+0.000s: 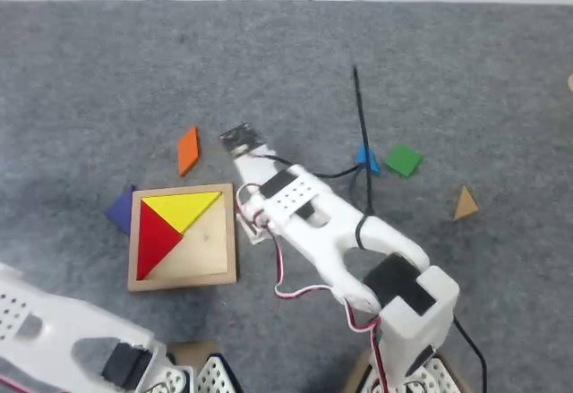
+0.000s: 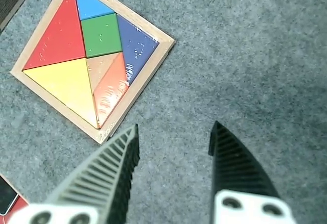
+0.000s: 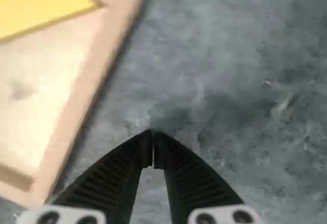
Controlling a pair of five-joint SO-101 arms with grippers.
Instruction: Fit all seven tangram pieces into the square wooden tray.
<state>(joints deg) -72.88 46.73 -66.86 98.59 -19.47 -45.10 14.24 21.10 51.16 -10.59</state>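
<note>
The right gripper (image 3: 153, 138), fingers pressed together on nothing, hangs over the grey table (image 3: 245, 81) just beside the right rim of the wooden tray (image 3: 94, 81), near the seated yellow triangle (image 3: 36, 4). The red triangle (image 1: 154, 236) lies beside it, so five pieces wait loose: dark blue triangle (image 1: 121, 209) against the tray's left rim, orange parallelogram (image 1: 187, 150) beyond its far rim, blue triangle (image 1: 365, 158) and green square (image 1: 402, 159) mid-table, tan triangle (image 1: 465, 203) toward the right edge. Likely a fetch comes next, calling for the fingers to open over a nearby piece. The left gripper (image 2: 175, 129) is partly open near a filled tray (image 2: 163, 43); whether that is a second tray, I cannot tell.
</note>
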